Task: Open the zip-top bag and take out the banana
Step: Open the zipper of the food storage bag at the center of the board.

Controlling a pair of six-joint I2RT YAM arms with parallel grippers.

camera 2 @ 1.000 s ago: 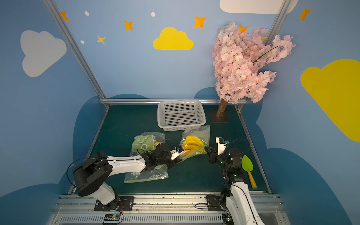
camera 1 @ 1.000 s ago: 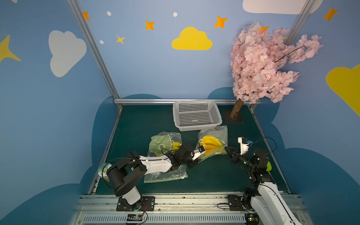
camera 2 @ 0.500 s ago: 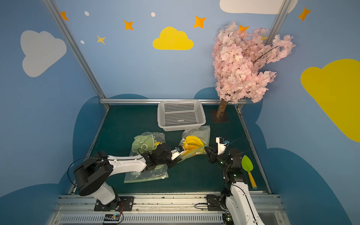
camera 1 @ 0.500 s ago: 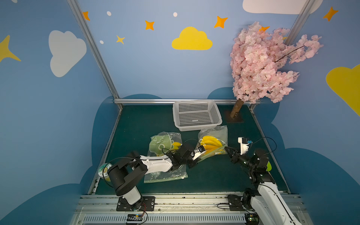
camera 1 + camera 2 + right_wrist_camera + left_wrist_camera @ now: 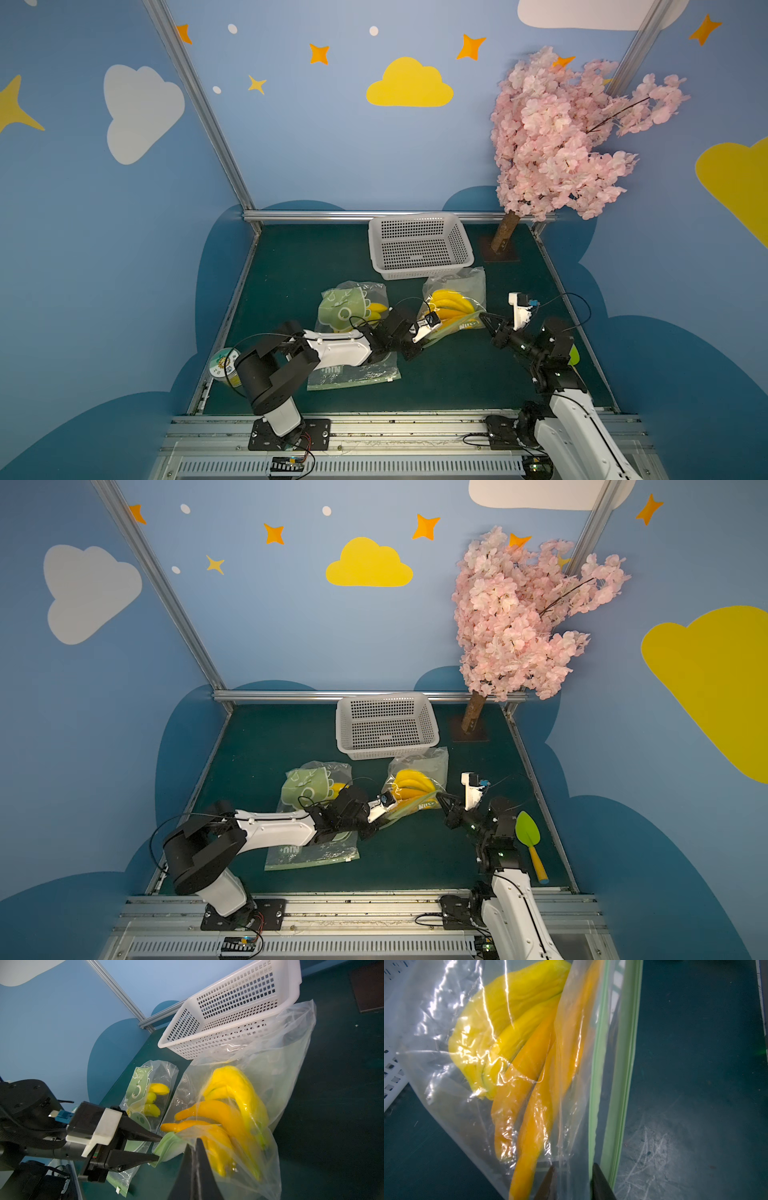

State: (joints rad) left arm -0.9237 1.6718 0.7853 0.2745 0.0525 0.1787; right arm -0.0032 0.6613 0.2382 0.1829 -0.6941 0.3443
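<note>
The clear zip-top plastic bag (image 5: pixel 465 286) with the yellow banana bunch (image 5: pixel 451 305) is lying at 6 o'clock of the white mesh basket (image 5: pixel 419 271), its green zip strip (image 5: pixel 612 1084) running 8-to-2 o'clock. The right gripper (image 5: pixel 195 1145) is pinching the 2 o'clock end shut. The left gripper (image 5: pixel 160 1148) is straddling the 8 o'clock end, jaws apart, which the wrist views are showing.
</note>
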